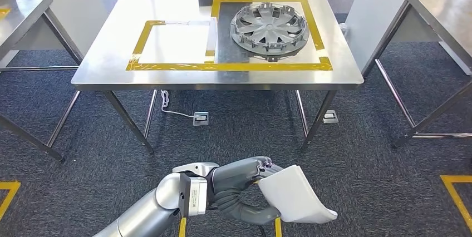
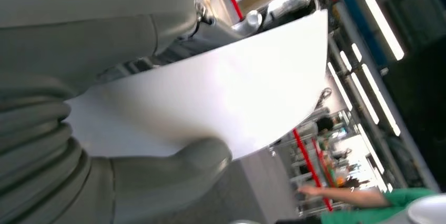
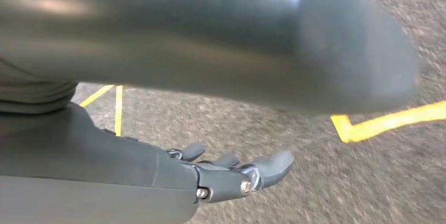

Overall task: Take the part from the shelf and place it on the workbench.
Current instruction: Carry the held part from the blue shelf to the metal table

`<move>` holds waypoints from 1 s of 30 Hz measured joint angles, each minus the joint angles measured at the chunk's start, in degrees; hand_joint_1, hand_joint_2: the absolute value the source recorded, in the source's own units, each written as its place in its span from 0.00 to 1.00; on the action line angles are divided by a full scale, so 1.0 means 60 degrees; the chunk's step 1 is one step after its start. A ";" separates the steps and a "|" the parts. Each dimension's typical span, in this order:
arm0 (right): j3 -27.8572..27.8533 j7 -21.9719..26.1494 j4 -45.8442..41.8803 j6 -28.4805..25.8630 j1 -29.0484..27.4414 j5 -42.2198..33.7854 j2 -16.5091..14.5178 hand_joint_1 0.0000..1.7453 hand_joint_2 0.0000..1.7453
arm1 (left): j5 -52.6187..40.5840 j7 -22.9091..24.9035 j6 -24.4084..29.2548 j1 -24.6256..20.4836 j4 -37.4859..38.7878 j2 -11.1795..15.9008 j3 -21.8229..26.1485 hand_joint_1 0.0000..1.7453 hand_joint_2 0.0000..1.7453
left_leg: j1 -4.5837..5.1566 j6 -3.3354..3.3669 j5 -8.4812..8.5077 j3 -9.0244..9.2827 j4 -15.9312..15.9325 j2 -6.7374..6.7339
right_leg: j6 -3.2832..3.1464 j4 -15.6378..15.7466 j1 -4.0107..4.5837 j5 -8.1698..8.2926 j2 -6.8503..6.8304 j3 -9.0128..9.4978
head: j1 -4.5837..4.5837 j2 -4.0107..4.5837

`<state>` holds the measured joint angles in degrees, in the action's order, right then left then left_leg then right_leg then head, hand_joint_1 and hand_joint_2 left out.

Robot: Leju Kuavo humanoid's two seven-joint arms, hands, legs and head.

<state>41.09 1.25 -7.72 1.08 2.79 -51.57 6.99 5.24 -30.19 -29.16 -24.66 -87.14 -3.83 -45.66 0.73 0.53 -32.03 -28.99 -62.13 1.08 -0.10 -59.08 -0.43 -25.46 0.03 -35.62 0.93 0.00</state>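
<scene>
My left hand [image 1: 240, 189] holds a white curved panel part [image 1: 295, 195] low in front of me, above the carpet and short of the workbench [image 1: 111, 53]. The same white part [image 2: 221, 92] lies between the thumb and the fingers of the left hand [image 2: 105, 129] in the left wrist view. The workbench has a steel top with two rectangles of yellow tape. A grey wheel cover [image 1: 268, 28] lies in the right rectangle; the left rectangle [image 1: 177, 42] is bare. My right hand [image 3: 231, 174] hangs over the carpet, its fingers apart and holding nothing.
Steel tables stand at the left [image 1: 22, 14] and right [image 1: 439, 9] of the workbench. A floor socket [image 1: 201, 118] with a white cable lies under the bench. Yellow floor tape [image 1: 457, 195] marks the carpet. A person in green [image 2: 389, 203] stands far behind.
</scene>
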 joint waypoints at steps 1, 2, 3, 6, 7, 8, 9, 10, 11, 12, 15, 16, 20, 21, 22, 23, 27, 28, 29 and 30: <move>0.0000 0.0003 0.0002 -0.0010 0.0011 -0.0004 0.0001 0.00 0.00 | 0.0021 -0.0015 0.0000 -0.0017 -0.0005 0.0016 -0.0002 1.00 1.00 | -0.0015 -0.0054 -0.0122 -0.0215 -0.0413 -0.0019 | -0.0043 0.0017 -0.0016 -0.0050 0.0002 0.0097 | -0.0019 0.0000; 0.0003 0.0004 0.0004 -0.0020 0.0014 -0.0005 0.0003 0.00 0.00 | 0.0035 -0.0032 0.0000 -0.0025 -0.0002 0.0039 -0.0004 1.00 1.00 | -0.0039 -0.0100 -0.0305 -0.0550 -0.0966 -0.0040 | -0.0072 0.0021 -0.0020 -0.0111 0.0005 0.0164 | -0.0040 0.0000; 0.0013 0.0001 0.0005 -0.0020 0.0011 0.0000 0.0003 0.00 0.00 | 0.0044 -0.0045 0.0000 -0.0024 0.0005 0.0066 -0.0005 1.00 1.00 | -0.0062 -0.0144 -0.0559 -0.0949 -0.1538 -0.0054 | -0.0087 0.0022 -0.0022 -0.0185 0.0005 0.0226 | -0.0056 0.0000; 0.0075 -0.0015 0.0008 -0.0019 -0.0025 0.0047 0.0001 0.00 0.00 | 0.0069 -0.0084 -0.0002 0.0004 0.0042 0.0148 -0.0010 1.00 1.00 | -0.0100 -0.0194 -0.0738 -0.1645 -0.1995 -0.0085 | -0.0077 0.0021 -0.0028 -0.0453 0.0005 0.0528 | -0.0066 0.0000; 0.0100 -0.0017 0.0008 -0.0018 -0.0030 0.0060 0.0001 0.00 0.00 | 0.0077 -0.0097 -0.0003 0.0007 0.0052 0.0170 -0.0010 1.00 1.00 | -0.0100 -0.0175 -0.0379 -0.1606 -0.1562 -0.0119 | -0.0065 0.0022 -0.0032 -0.0557 -0.0012 0.0672 | -0.0071 0.0000; 0.0125 -0.0018 0.0008 -0.0019 -0.0033 0.0067 0.0001 0.00 0.00 | 0.0083 -0.0111 -0.0004 0.0008 0.0058 0.0192 -0.0010 1.00 1.00 | -0.0092 -0.0137 0.0148 -0.1496 -0.0956 -0.0227 | -0.0049 0.0026 -0.0032 -0.0668 -0.0036 0.0803 | -0.0080 0.0000; 0.0156 -0.0018 0.0013 -0.0026 -0.0040 0.0074 0.0001 0.00 0.00 | 0.0088 -0.0129 -0.0003 0.0006 0.0065 0.0216 -0.0010 1.00 1.00 | -0.0069 -0.0083 0.0571 -0.1410 -0.0393 -0.0382 | -0.0020 0.0011 -0.0020 -0.0778 -0.0064 0.0932 | -0.0086 0.0000; 0.0185 -0.0017 0.0017 -0.0033 -0.0049 0.0079 0.0004 0.00 0.00 | 0.0095 -0.0146 -0.0003 0.0006 0.0072 0.0235 -0.0014 1.00 1.00 | -0.0046 -0.0022 0.0849 -0.1348 0.0004 -0.0516 | 0.0028 0.0008 0.0000 -0.0884 -0.0110 0.1021 | -0.0091 0.0000; 0.0211 -0.0018 0.0022 -0.0044 -0.0066 0.0086 0.0007 0.00 0.00 | 0.0099 -0.0160 -0.0004 0.0009 0.0077 0.0250 -0.0018 1.00 1.00 | -0.0029 0.0045 0.1006 -0.1332 0.0220 -0.0598 | 0.0089 0.0003 0.0029 -0.0967 -0.0168 0.1100 | -0.0094 0.0000; 0.0235 -0.0017 0.0026 -0.0053 -0.0086 0.0090 0.0011 0.00 0.00 | 0.0103 -0.0172 -0.0005 0.0010 0.0082 0.0259 -0.0024 1.00 1.00 | -0.0018 0.0105 0.0988 -0.1330 0.0272 -0.0585 | 0.0157 -0.0009 0.0053 -0.1013 -0.0221 0.1168 | -0.0091 0.0000; 0.0260 0.0009 0.0026 -0.0055 -0.0087 0.0059 0.0020 0.00 0.00 | 0.0109 -0.0196 -0.0007 0.0004 0.0070 0.0254 -0.0030 1.00 1.00 | -0.0072 0.0269 0.0998 -0.1109 0.0350 -0.0370 | 0.0300 -0.0297 0.0034 -0.1085 -0.0247 0.1150 | -0.0064 0.0000; 0.0262 0.0025 0.0026 -0.0050 -0.0061 0.0037 0.0022 0.00 0.00 | 0.0110 -0.0201 -0.0007 -0.0003 0.0068 0.0249 -0.0029 1.00 1.00 | -0.0090 0.0318 0.0963 -0.1027 0.0376 -0.0327 | 0.0336 -0.0690 0.0014 -0.1192 -0.0198 0.0932 | -0.0039 0.0000; 0.0267 0.0092 0.0026 -0.0042 -0.0034 0.0008 0.0023 0.00 0.00 | 0.0107 -0.0204 -0.0007 0.0014 0.0086 0.0247 -0.0032 1.00 1.00 | -0.0088 0.0390 0.0734 -0.0816 0.0403 -0.0190 | 0.0442 -0.2530 -0.0014 -0.1856 -0.0104 -0.0523 | 0.0017 0.0000; 0.0268 0.0101 0.0026 -0.0042 -0.0051 0.0008 0.0023 0.00 0.00 | 0.0106 -0.0204 -0.0006 0.0022 0.0090 0.0249 -0.0032 1.00 1.00 | -0.0087 0.0376 0.0665 -0.0733 0.0403 -0.0154 | 0.0437 -0.2467 -0.0014 -0.1720 -0.0104 -0.0669 | 0.0025 0.0000; 0.0269 0.0107 0.0026 -0.0042 -0.0067 0.0007 0.0025 0.00 0.00 | 0.0106 -0.0204 -0.0005 0.0025 0.0093 0.0249 -0.0032 1.00 1.00 | -0.0089 0.0352 0.0586 -0.0627 0.0403 -0.0127 | 0.0418 -0.2074 -0.0014 -0.1353 -0.0105 -0.0653 | 0.0033 0.0000; 0.0270 0.0108 0.0026 -0.0043 -0.0078 0.0007 0.0031 0.00 0.00 | 0.0105 -0.0204 -0.0003 0.0025 0.0095 0.0249 -0.0032 1.00 1.00 | -0.0090 0.0321 0.0500 -0.0519 0.0403 -0.0113 | 0.0388 -0.1462 -0.0014 -0.0828 -0.0105 -0.0527 | 0.0042 0.0000; 0.0280 0.0100 0.0030 -0.0041 -0.0085 0.0008 0.0041 0.00 0.00 | 0.0093 -0.0206 0.0023 0.0002 0.0123 0.0268 -0.0039 1.00 1.00 | -0.0047 0.0116 0.0255 -0.0287 0.0377 -0.0108 | 0.0196 -0.0118 0.0050 -0.0148 -0.0112 -0.0194 | 0.0054 0.0000; 0.0281 0.0097 0.0030 -0.0041 -0.0086 0.0009 0.0040 0.00 0.00 | 0.0087 -0.0207 0.0034 -0.0006 0.0125 0.0270 -0.0044 1.00 1.00 | -0.0041 0.0058 0.0232 -0.0254 0.0368 -0.0107 | 0.0133 -0.0096 0.0043 -0.0163 -0.0108 -0.0130 | 0.0055 0.0000; 0.0280 0.0097 0.0030 -0.0050 -0.0091 0.0009 0.0037 0.00 0.00 | 0.0081 -0.0208 0.0043 -0.0013 0.0123 0.0271 -0.0047 1.00 1.00 | -0.0041 -0.0003 0.0198 -0.0211 0.0321 -0.0110 | 0.0073 -0.0059 0.0021 -0.0118 -0.0103 -0.0041 | 0.0048 0.0000; 0.0280 0.0096 0.0030 -0.0061 -0.0091 0.0008 0.0036 0.00 0.00 | 0.0078 -0.0211 0.0049 -0.0027 0.0121 0.0273 -0.0049 1.00 1.00 | -0.0044 -0.0059 0.0151 -0.0215 0.0170 -0.0115 | 0.0014 -0.0028 -0.0004 -0.0148 -0.0099 0.0062 | 0.0033 0.0000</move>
<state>42.77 1.83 -7.54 0.72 2.24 -51.52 7.21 5.71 -31.45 -28.86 -24.82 -86.42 -2.19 -45.96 0.46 0.18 -31.13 -30.27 -61.11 0.40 -0.02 -59.25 -0.45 -26.35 -0.57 -35.25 1.13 0.00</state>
